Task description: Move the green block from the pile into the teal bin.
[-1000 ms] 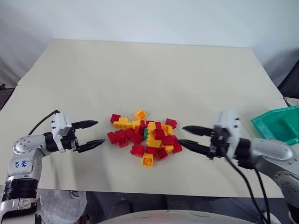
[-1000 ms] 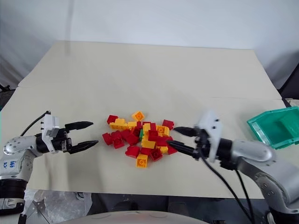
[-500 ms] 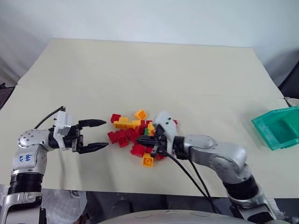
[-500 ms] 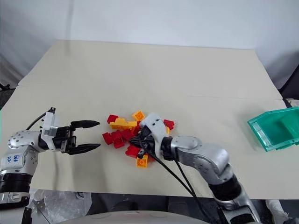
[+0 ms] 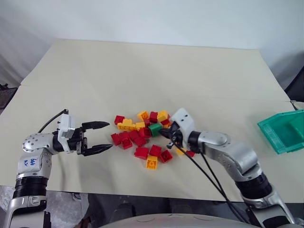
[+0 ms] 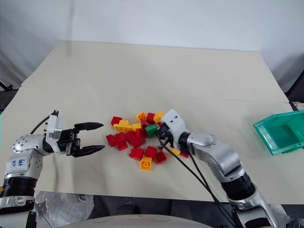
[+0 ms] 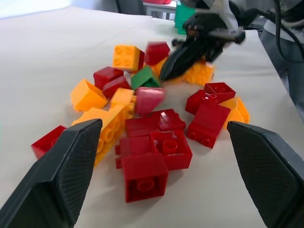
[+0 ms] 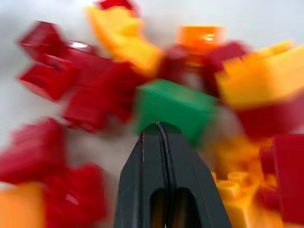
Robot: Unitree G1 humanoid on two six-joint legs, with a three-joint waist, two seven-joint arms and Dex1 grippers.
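Note:
The green block (image 5: 155, 129) lies exposed at the middle of the pile (image 5: 140, 137) of red and yellow bricks. My right gripper (image 5: 164, 132) is shut with nothing held, its tips just at the block's right side, as the right wrist view shows with the green block (image 8: 173, 107) straight ahead of the joined fingers (image 8: 164, 156). My left gripper (image 5: 105, 136) hovers open to the left of the pile, level with the table. In the left wrist view the green block (image 7: 145, 77) sits behind red bricks, with the right gripper (image 7: 167, 73) beside it. The teal bin (image 5: 285, 130) stands at the far right.
The beige table (image 5: 142, 71) stretches wide behind the pile. Loose red and yellow bricks (image 5: 152, 163) lie scattered toward the front edge. A black cable (image 5: 209, 175) trails from my right wrist over the table's front edge.
My right gripper shut, swept left into the pile, then drew back a little. Bricks spread apart and the green block came into plain sight. The left gripper barely moved.

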